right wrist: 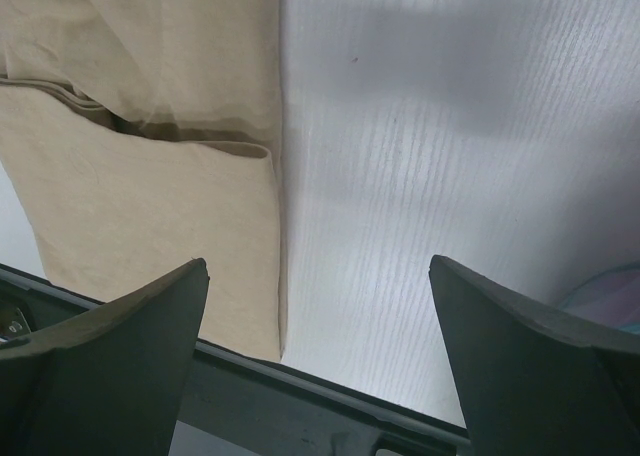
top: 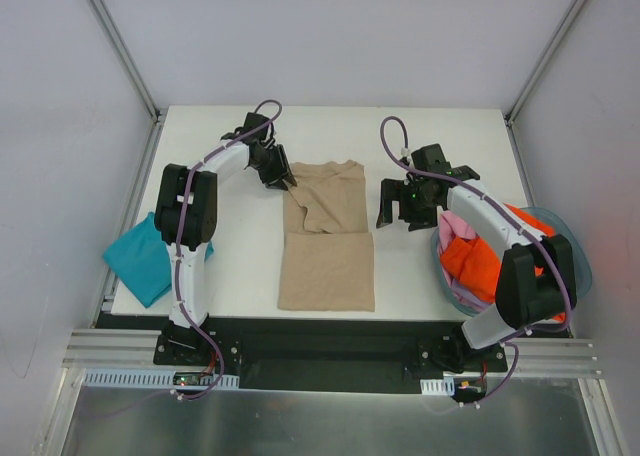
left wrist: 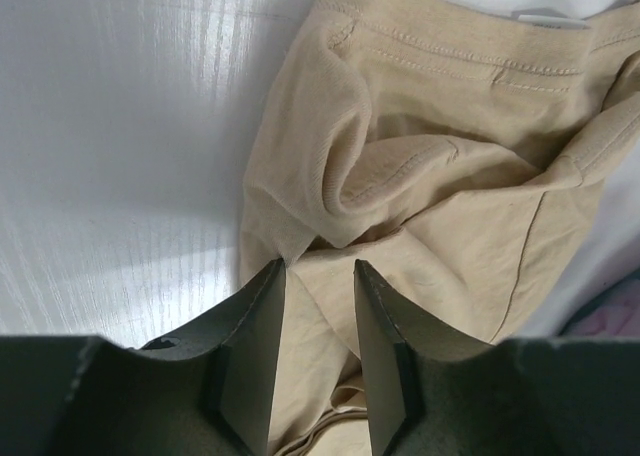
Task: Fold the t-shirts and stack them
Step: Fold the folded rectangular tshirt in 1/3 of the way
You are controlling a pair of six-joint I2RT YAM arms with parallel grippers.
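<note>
Left gripper (top: 282, 176) narrow, jaws slightly parted, nothing clamped, tips above rumpled far-left sleeve of tan t-shirt (top: 325, 261). Right gripper (right wrist: 318, 262) spread wide over bare counter (top: 440, 146), just right of that shirt. Tan t-shirt mid-counter: near half flat, far half bunched. Teal t-shirt (top: 140, 261) overhangs left edge near front corner. Orange t-shirt (top: 472, 261) and pink t-shirt (top: 455, 226) in basket (top: 578, 246), near-right corner.

The tan t-shirt (top: 326, 241) lay partly folded in the middle of the table (top: 420, 276), its far end bunched. The teal t-shirt (top: 145, 258) sat at the left edge, and the orange t-shirt (top: 475, 261) and pink t-shirt (top: 455, 226) were heaped at the right.
</note>
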